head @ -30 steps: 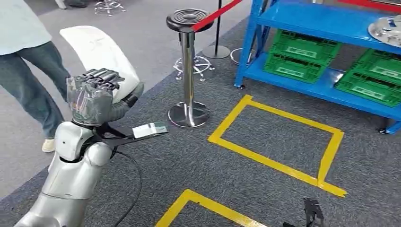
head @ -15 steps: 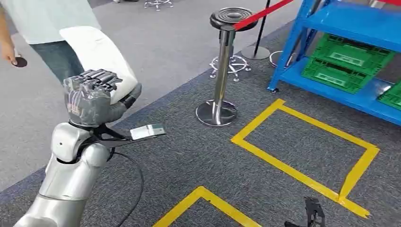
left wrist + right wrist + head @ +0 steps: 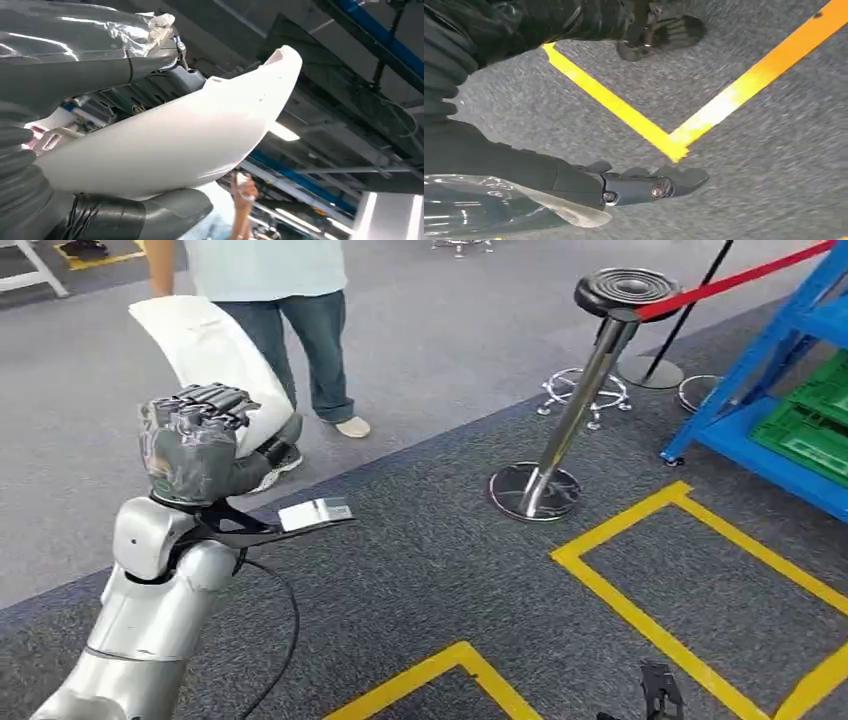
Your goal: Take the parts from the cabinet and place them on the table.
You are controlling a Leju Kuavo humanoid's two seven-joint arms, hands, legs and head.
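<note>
Grey carpet marked with yellow tape [image 3: 640, 625] spreads beneath the robot. Its raised left hand [image 3: 195, 445] grips a curved white part [image 3: 210, 350], which rises above its fingers. Carrying steadily seems wise, since a person [image 3: 290, 310] stands just beyond. The right hand [image 3: 644, 185] hangs empty, fingers extended.

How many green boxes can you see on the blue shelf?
2. One green box sits on the lower level of the blue shelf at the right edge; another sits on top of it. More may be hidden out of frame.

Left robot hand [image 3: 196, 448] raised, gripping; right robot hand [image 3: 644, 184] hanging, empty.
</note>
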